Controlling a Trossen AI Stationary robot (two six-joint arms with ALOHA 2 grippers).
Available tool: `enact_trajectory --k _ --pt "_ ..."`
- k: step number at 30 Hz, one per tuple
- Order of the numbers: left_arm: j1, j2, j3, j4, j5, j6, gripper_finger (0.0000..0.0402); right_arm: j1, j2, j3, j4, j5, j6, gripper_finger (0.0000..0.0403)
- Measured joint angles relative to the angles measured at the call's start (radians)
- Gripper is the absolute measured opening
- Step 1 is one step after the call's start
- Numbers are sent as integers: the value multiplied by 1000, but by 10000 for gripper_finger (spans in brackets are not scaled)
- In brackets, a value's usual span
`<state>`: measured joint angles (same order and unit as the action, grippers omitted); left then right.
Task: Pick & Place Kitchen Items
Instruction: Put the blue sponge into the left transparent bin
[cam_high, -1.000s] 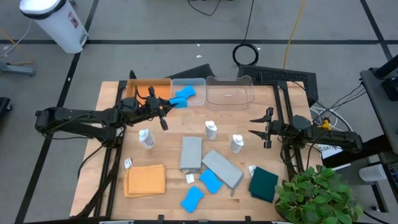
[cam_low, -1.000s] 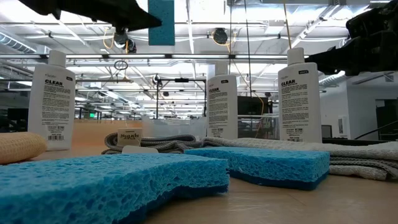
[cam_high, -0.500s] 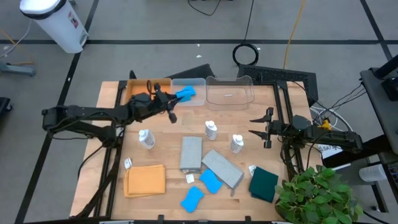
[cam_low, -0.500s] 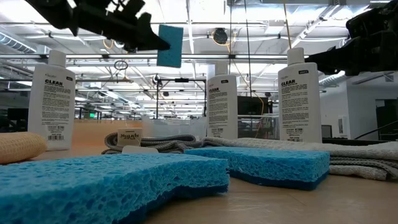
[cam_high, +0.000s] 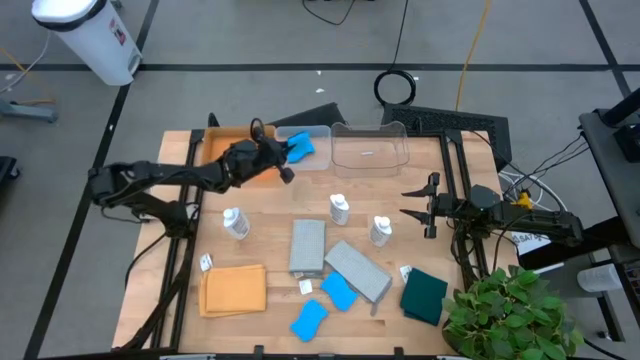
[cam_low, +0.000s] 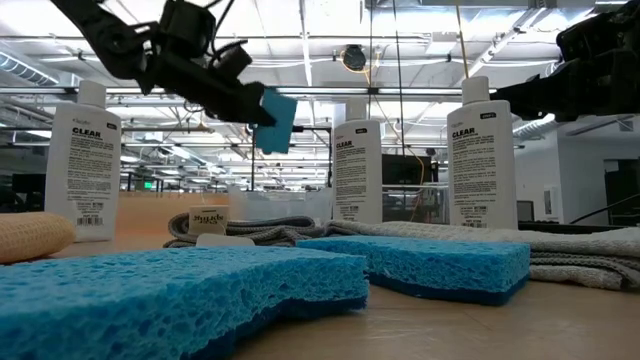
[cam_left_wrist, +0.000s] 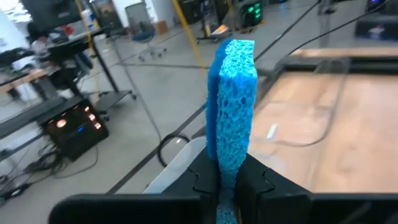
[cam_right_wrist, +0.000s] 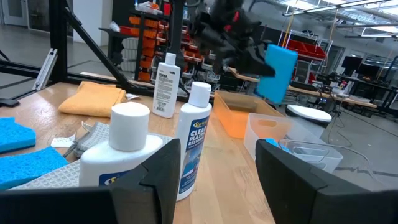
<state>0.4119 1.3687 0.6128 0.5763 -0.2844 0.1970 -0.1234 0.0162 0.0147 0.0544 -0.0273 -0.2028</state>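
Observation:
My left gripper (cam_high: 284, 160) is shut on a bright blue sponge (cam_left_wrist: 233, 99) and holds it in the air over the left side of the left clear bin (cam_high: 318, 133), at the table's far side. In the low view the sponge (cam_low: 275, 120) hangs high above the table, ahead of the left gripper (cam_low: 248, 103). My right gripper (cam_high: 404, 204) waits open at the right side, near a white bottle (cam_high: 380, 231). Two more sponges (cam_high: 338, 291) (cam_high: 309, 319) lie flat near the front edge. My left gripper pinches the sponge's two broad faces (cam_left_wrist: 227, 167) between its two fingers, at the sponge's end nearest the wrist. The fingers come nearly level from the table's left, tipped slightly down. The sponge stands on edge, sticks out ahead of the fingers and is lifted clear.
An orange tray (cam_high: 222, 143) and a second clear bin (cam_high: 370, 150) flank the left bin, which shows a blue piece (cam_right_wrist: 273, 144) inside. Two more bottles (cam_high: 235, 222) (cam_high: 340, 208), grey cloths (cam_high: 307, 246) (cam_high: 357, 269), an orange cloth (cam_high: 233, 290) and a green cloth (cam_high: 424, 296) lie mid-table. A plant (cam_high: 500, 315) overhangs the front right.
My left gripper has gone toward the table's right and far edge and come down, tipping its fingers a little downward. It stays shut on the sponge, which has travelled with it from the near edge of the left clear bin toward its far side.

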Motion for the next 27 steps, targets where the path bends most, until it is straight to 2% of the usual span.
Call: enact_trajectory --k 4,10,16,23,27 --pt "28 50 0 3 -39 -5 39 0 0 0 0 0 0 180" --pt "79 87 0 -9 -18 -58 9 0 0 0 0 0 0 180" --pt "120 87 0 -57 23 -128 24 0 0 0 0 0 0 181" --pt "132 87 0 -86 26 -148 7 0 0 0 0 0 0 181" --pt "132 87 0 -93 26 -156 24 0 0 0 0 0 0 180"
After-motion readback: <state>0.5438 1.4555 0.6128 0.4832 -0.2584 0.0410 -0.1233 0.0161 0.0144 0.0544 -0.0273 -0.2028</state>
